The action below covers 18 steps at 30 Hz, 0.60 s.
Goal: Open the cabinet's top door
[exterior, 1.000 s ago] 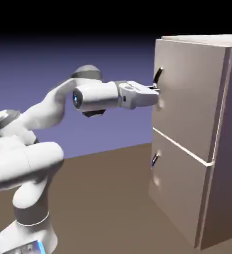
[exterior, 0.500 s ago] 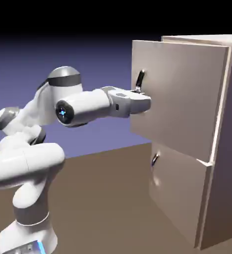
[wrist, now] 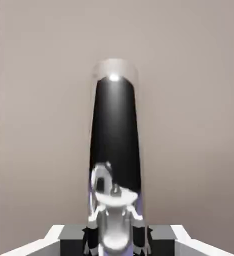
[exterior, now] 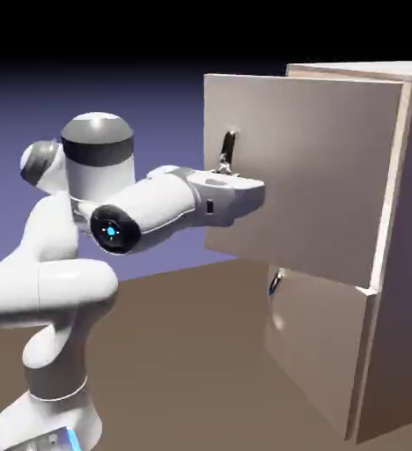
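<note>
The top door point(exterior: 315, 167) has swung out a lot since the earlier frames, and my robot arm point(exterior: 99, 176) has bent back with it. The biggest thing is the tan cabinet point(exterior: 405, 264), which stands on the exterior view's right. The top door is its upper front part, now partly open, with its free edge out toward the arm. Below it, the bottom door point(exterior: 320, 352) looks shut.

The shiny dark handle point(exterior: 228, 150) sits near the free edge of the top door. My gripper point(wrist: 118, 241) is at one end of it. The small grey fingers point(wrist: 161, 245) are closed in on the handle, one on each side, with just its width between them. I think I have a good hold, but only near the end.

If I pull straight back and don't follow the door's round path, the handle could twist and slip out. If I slide along it, the tips could pop off the end. The hand is very near the door front too, so if I turn it too little as the door swings, it could bump the door and push it back. I should keep pulling slowly in a curve.
</note>
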Tool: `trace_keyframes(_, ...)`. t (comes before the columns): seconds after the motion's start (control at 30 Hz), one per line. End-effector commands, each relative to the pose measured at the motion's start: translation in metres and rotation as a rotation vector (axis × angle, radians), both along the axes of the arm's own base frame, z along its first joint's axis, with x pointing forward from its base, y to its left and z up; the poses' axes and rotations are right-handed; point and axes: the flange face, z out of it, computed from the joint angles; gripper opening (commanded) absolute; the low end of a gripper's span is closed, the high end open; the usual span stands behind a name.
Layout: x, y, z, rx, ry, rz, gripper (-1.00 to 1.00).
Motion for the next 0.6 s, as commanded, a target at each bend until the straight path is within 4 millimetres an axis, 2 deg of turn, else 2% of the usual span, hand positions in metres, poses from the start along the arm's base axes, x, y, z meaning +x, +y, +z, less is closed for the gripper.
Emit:
trace_keyframes(0.0, -0.002, -0.006, 0.000, 0.000, 0.000, 0.021, -1.00)
trace_keyframes(0.3, -0.018, -0.065, 0.000, 0.000, 0.000, 0.225, -1.00)
trace_keyframes(0.57, -0.022, -0.118, 0.000, 0.000, 0.000, 0.405, -1.00)
